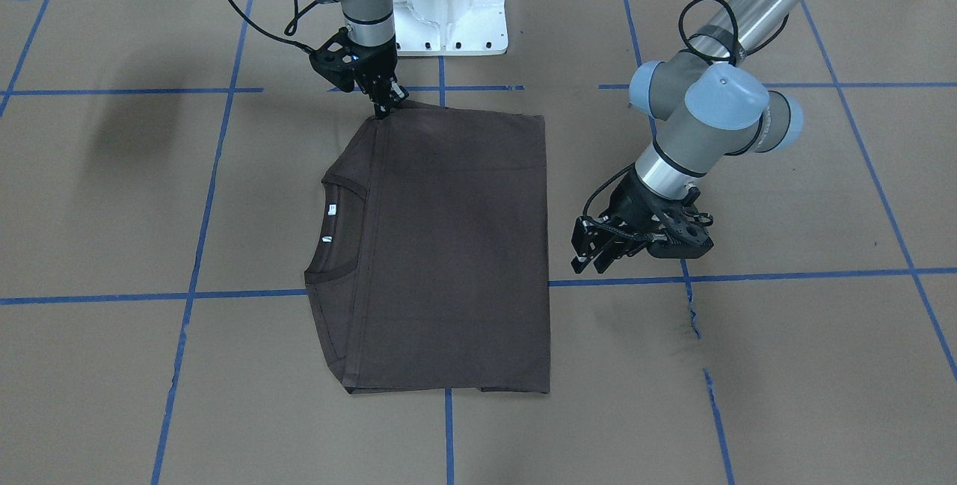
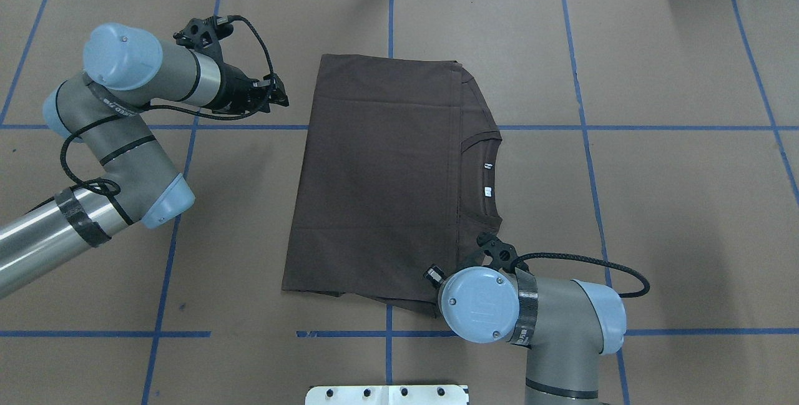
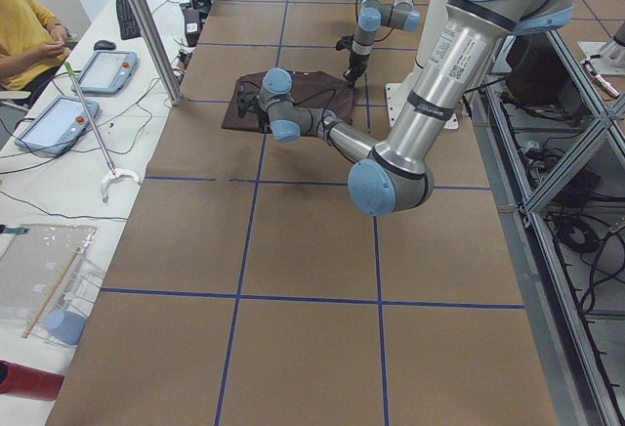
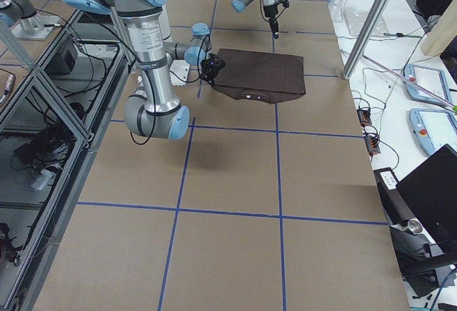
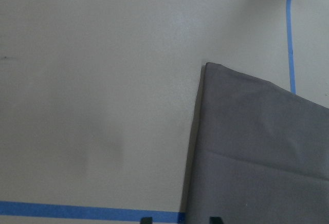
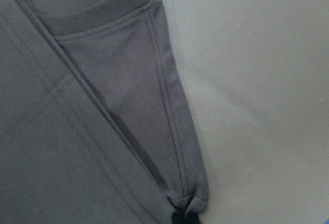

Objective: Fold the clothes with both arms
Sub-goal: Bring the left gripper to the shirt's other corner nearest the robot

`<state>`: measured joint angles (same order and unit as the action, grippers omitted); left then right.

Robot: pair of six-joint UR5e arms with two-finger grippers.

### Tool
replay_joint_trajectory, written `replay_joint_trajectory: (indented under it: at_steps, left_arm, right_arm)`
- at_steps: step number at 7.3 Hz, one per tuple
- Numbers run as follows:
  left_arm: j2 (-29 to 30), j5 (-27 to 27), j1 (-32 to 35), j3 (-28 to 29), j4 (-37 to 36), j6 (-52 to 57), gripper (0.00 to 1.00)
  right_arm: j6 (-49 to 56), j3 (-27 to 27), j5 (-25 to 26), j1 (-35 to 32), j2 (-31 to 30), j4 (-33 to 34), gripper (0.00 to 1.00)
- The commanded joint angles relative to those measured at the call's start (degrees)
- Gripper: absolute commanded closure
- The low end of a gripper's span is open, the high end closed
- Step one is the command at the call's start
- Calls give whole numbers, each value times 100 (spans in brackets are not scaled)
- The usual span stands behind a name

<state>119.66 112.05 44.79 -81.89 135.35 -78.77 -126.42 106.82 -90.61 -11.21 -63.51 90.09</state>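
The dark brown T-shirt (image 1: 448, 246) lies flat on the brown table, folded into a rough rectangle, with the collar and white tags (image 1: 329, 208) showing; it also shows in the overhead view (image 2: 387, 174). My right gripper (image 1: 384, 105) is shut on the shirt's corner next to the base, and the right wrist view shows the cloth bunched at the fingertips (image 6: 186, 208). In the overhead view the wrist hides this gripper. My left gripper (image 1: 592, 264) is open and empty, just off the shirt's opposite edge (image 2: 281, 97). The left wrist view shows that edge (image 5: 247, 147) in front of the spread fingertips.
The white base block (image 1: 448, 14) stands at the table's robot side. Blue tape lines (image 1: 247, 294) cross the brown surface. In the exterior left view a person in yellow (image 3: 24, 35) sits at a side bench with tablets (image 3: 59, 123), behind a metal post (image 3: 146, 25).
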Motion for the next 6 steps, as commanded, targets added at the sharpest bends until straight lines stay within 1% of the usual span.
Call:
replay_joint_trajectory:
  at_steps: [1,2,3,4,5,6]
  left_arm:
    - [-82,1,-14,-142,0,-242,52]
    - [-161,-51,-154,-422,0,-740,51]
    - [-432,-609,-695,-929,-17,-1328,51]
    - [-556,-1249,-1257,-1256,-235,-1751,51]
    - [-671,-1534,-1715,-1721,-742,-2060,51]
    - [-907,-1581,-1981,-2230,-1069,-2229,51]
  right_arm:
    - [3,294,-167,-48,-47,61,100]
    - [3,365,-228,-83,-65,70,100]
    - [12,453,-325,-144,-126,70,100]
    - [20,524,-343,-171,-187,70,100]
    - [20,533,-369,-197,-214,70,100]
    - [20,542,-370,-197,-206,70,100]
